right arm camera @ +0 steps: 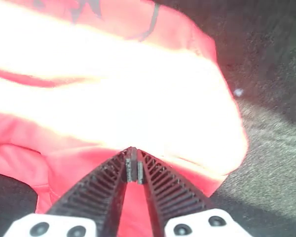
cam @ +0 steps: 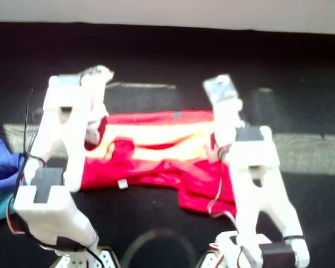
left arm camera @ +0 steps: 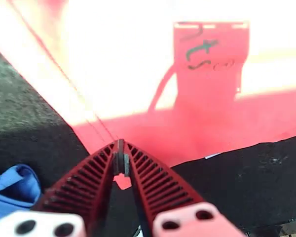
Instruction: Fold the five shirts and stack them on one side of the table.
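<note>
Desk (cam: 156, 44): dark, crossed through the middle by a bright band of sunlight.

Red shirt (cam: 156, 162): laid crosswise over the desk's middle, rumpled. One part trailing toward the near edge on the right side. Neck label (left arm camera: 209, 54) facing up.

Blue shirt (cam: 0, 162): bunched at the desk's left edge, well apart from both claws, not yet folded.

Left claw (cam: 92, 137): at the red shirt's left end. Clenched, tips meeting right over the cloth's border — judged to be empty.

Right claw (cam: 215, 149): at the red shirt's right end, over the cloth. Clenched likewise, apparently empty.

White tag (cam: 122, 183): small, at the red shirt's near hem.

Step in hand, by judgement: a fold of the red shirt with neither end gripped. No stack visible at either side of the desk.

Next move, likely: opening the right claw and taking hold of the shirt where it lies, minding the trailing part near the right claw. Letting go only once the layer lies flat.
</note>
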### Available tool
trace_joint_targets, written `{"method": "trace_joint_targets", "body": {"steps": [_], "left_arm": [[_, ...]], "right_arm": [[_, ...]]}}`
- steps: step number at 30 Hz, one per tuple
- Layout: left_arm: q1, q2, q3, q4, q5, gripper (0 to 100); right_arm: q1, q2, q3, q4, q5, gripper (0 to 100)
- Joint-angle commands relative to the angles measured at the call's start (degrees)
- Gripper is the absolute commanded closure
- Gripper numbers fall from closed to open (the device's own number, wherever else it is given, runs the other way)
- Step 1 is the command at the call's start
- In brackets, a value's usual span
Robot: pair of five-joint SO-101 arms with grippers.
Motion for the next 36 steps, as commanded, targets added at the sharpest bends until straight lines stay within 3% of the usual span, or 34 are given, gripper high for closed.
{"method": "trace_joint_targets", "body": {"steps": [1,5,10,16,19,23,27,32,36], "left_arm": [[0.57,-8.66,17.98,-8.70,-0.44,99],[-2.33,-12.70,28.62,-16.79,-4.40,99],[-9.45,-13.32,33.01,-25.41,-7.21,99],[-10.51,-13.41,33.19,-26.99,-7.03,99],[-10.59,-13.41,33.27,-27.25,-6.95,99],[-10.59,-13.49,33.71,-27.34,-6.95,99],[-10.59,-13.85,34.15,-27.43,-6.95,99],[-10.59,-13.67,34.15,-27.43,-6.86,99],[-10.59,-13.49,34.07,-27.43,-6.86,99]], "right_arm": [[-1.63,-4.88,11.56,-5.32,0.09,99.2],[-4.97,-5.67,18.59,-7.52,0.09,99.2],[-10.59,-6.11,21.93,-8.84,0.09,99.2],[-11.65,-6.20,18.24,-7.60,0.09,99.2],[-11.91,-6.29,14.20,-1.63,0.09,99.2],[-12.53,-6.29,9.27,6.02,0.09,90.8],[-14.81,-6.11,9.63,6.20,0.09,81.1],[-21.14,-5.67,13.05,4.44,0.00,81.1],[-20.70,-5.58,16.57,0.31,0.00,81.1]]}}
